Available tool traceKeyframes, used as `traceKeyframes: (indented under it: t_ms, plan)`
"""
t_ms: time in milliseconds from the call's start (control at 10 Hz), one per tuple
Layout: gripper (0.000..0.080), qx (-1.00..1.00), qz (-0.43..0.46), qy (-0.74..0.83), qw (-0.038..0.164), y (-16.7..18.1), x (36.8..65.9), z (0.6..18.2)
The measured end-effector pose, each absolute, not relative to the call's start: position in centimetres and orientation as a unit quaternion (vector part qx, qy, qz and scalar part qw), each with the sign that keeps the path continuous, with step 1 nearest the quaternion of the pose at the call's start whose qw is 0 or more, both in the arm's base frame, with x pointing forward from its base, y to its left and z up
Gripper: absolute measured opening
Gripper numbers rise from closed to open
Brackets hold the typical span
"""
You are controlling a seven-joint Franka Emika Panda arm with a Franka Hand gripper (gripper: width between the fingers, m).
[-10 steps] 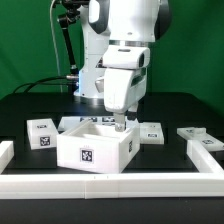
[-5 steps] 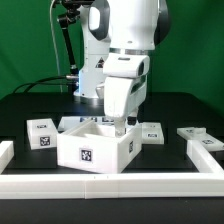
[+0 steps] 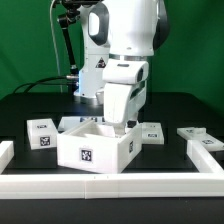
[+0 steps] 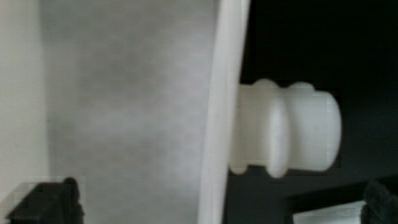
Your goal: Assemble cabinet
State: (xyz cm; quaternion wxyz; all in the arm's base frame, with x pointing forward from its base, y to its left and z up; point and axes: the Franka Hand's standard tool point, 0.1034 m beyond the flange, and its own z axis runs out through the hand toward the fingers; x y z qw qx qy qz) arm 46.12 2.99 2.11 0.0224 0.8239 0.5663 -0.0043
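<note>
A black tabletop [image 3: 30,105] carries everything. A white robot arm [image 3: 125,40] reaches straight down over the cabinet [image 3: 95,150], an open-topped tagged box mid-scene. The claw [image 3: 122,122] is released, its fingers [image 4: 50,205] spread either side of a cabinet wall.

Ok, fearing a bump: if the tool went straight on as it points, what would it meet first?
Probably a wall of the cabinet: the tool points down over it, its edge between the open fingers. Depth is unclear.

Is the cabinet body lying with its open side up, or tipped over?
Open side up: the cabinet rests flat on the table, its hollow showing from above.
</note>
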Motion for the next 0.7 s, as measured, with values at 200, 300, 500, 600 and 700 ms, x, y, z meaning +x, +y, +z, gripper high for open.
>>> traceKeyframes:
  t_ms: [200,300,500,600,700]
  plan:
    - [0.0798,0.824,-0.005,0.566,0.022,3.02,46.24,1.9]
    - [0.0678,0.824,-0.005,0.567,0.022,3.02,46.2,1.88]
    - [0.0541,0.824,-0.005,0.567,0.021,3.02,46.2,1.87]
    - [0.0341,0.824,-0.005,0.567,0.021,3.02,46.19,1.87]
    - [0.0204,0.824,-0.005,0.567,0.021,3.02,46.19,1.87]
